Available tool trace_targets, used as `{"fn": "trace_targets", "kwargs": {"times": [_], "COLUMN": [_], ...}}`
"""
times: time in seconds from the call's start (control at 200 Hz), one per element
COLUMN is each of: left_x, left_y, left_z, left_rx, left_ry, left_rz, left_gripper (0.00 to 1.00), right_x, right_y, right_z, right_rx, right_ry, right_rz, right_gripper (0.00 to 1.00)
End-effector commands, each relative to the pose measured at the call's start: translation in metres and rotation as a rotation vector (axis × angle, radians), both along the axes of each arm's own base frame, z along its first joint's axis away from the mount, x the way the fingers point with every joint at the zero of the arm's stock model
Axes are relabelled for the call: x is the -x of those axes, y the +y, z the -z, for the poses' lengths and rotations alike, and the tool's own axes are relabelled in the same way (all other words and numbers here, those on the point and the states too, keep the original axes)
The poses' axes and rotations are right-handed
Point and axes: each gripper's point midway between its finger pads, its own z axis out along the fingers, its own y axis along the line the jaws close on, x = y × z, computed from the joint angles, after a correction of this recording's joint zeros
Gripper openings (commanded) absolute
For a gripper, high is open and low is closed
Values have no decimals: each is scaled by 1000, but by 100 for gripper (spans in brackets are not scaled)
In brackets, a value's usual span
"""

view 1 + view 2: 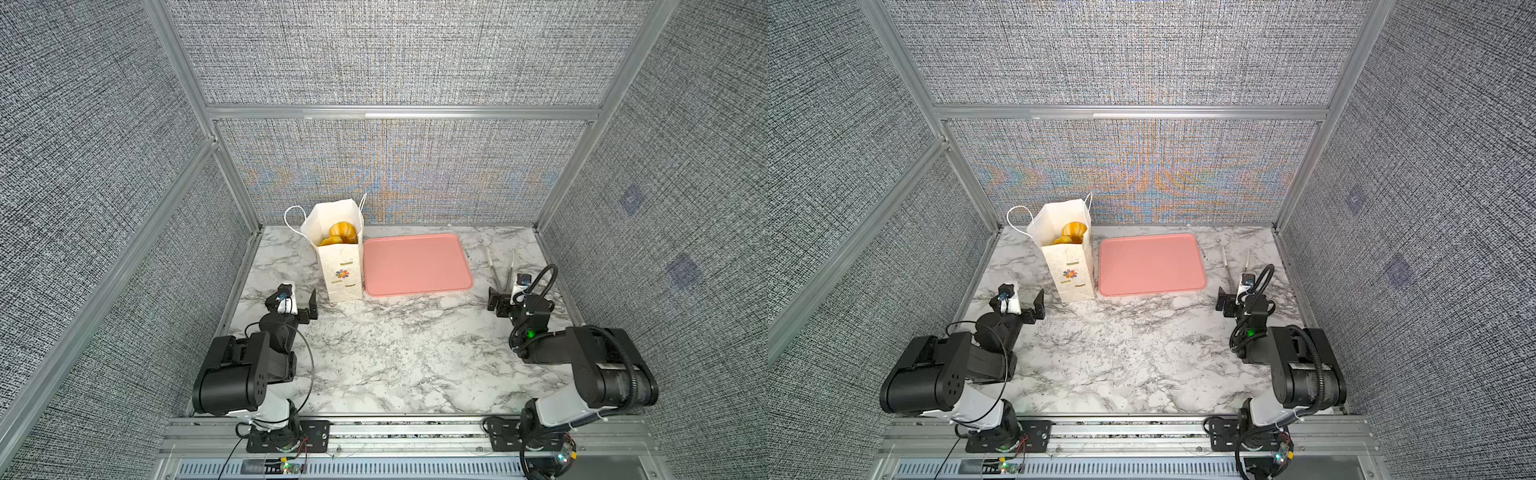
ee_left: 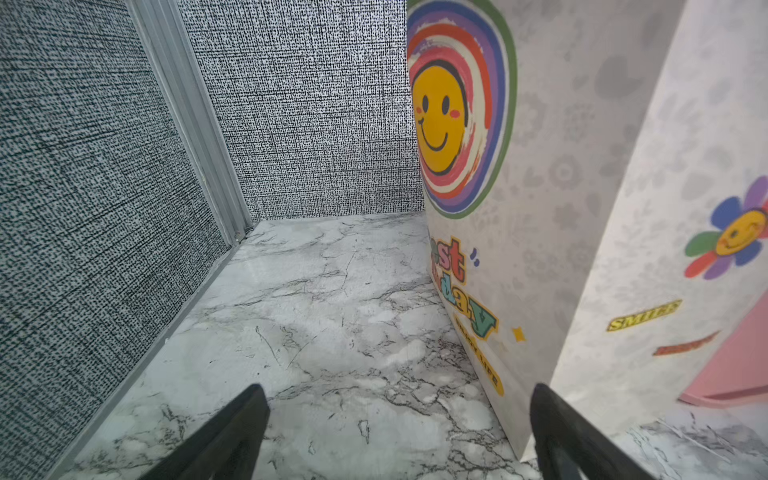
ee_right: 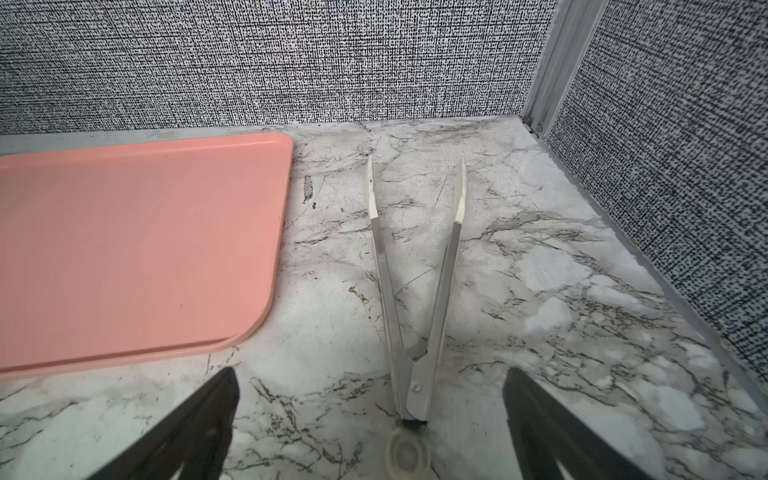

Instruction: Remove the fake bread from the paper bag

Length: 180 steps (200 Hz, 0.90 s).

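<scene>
At the left hand [image 1: 299, 294]: spread wide, nothing held, low over the counter [image 1: 395, 353]. Just ahead and a little to its right, the paper bag [image 1: 343, 270], upright, long axis vertical, mouth facing up. Inside, near the top, the fake bread [image 1: 343, 233], probably reachable only from above. Nearer arm, by this layout: the left. At the right hand [image 3: 372, 376]: likewise fully spread and empty, well apart from the bag, to the right of the pink tray [image 1: 415, 266], facing tongs [image 3: 415, 386] flat on the counter.
</scene>
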Motion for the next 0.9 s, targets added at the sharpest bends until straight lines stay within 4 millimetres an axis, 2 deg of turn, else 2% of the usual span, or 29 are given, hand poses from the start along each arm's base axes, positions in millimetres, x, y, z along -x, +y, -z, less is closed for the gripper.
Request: {"fn": "trace_targets", "kwargs": {"times": [0.0, 0.69, 0.735, 0.815, 0.855, 0.895], "left_x": [-2, -2, -2, -2, -2, -2], "left_y": [1, -2, -2, -1, -2, -1], "left_z": [-5, -5, -5, -5, -6, -6], "left_rx": [1, -15, -15, -15, -16, -16], "left_ry": [-20, -18, -19, -20, -20, -20], "left_rz": [-6, -8, -9, -12, -11, -12], "left_gripper": [99, 99, 99, 99, 99, 99], "right_x": [-1, -1, 1, 10, 17, 23], "right_y": [-2, -7, -1, 22, 17, -3], "right_z": [-6, -6, -7, -11, -13, -18], "right_rx": [9, -9, -8, 26, 33, 21], "right_ry": [-23, -23, -32, -77, -108, -144], "right_rz": [11, 28, -5, -137, -99, 31], "right_gripper": [99, 99, 99, 99, 99, 99]}}
